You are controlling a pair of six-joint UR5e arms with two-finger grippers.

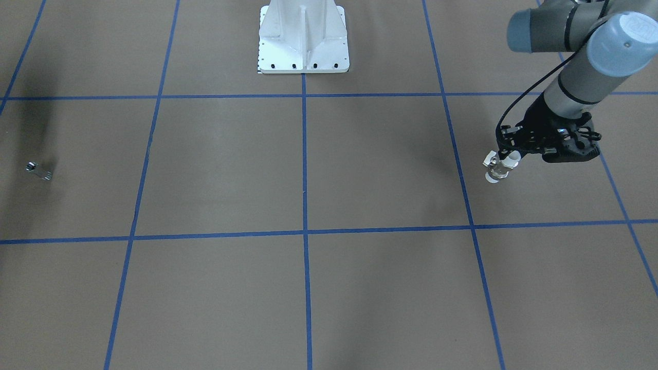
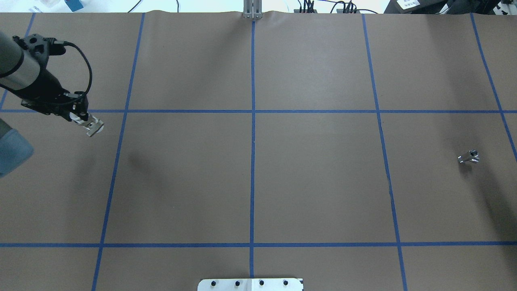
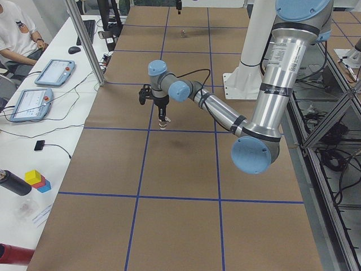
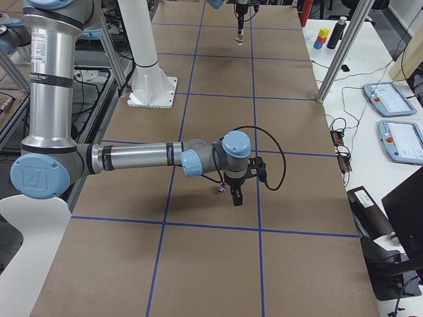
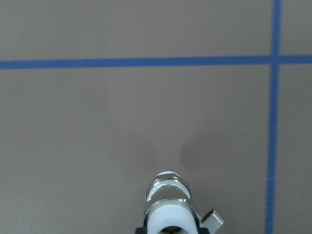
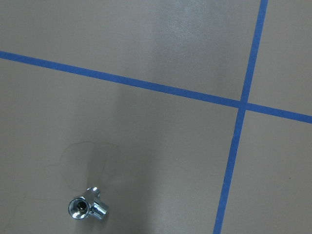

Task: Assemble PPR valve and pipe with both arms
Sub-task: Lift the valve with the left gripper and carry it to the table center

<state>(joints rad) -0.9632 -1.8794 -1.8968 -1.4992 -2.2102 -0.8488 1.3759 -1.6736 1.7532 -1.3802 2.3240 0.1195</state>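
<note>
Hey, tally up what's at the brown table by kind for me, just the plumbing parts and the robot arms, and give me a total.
Valve: 1
Pipe: 1
Robot arms: 2 (left arm, right arm)
Total: 4

Blue tape (image 1: 304,154) gridded my brown table (image 1: 221,169), while two tablets (image 3: 54,71), coloured blocks (image 3: 37,179) and a seated operator (image 3: 17,34) were at the white side desk (image 3: 17,135).
</note>
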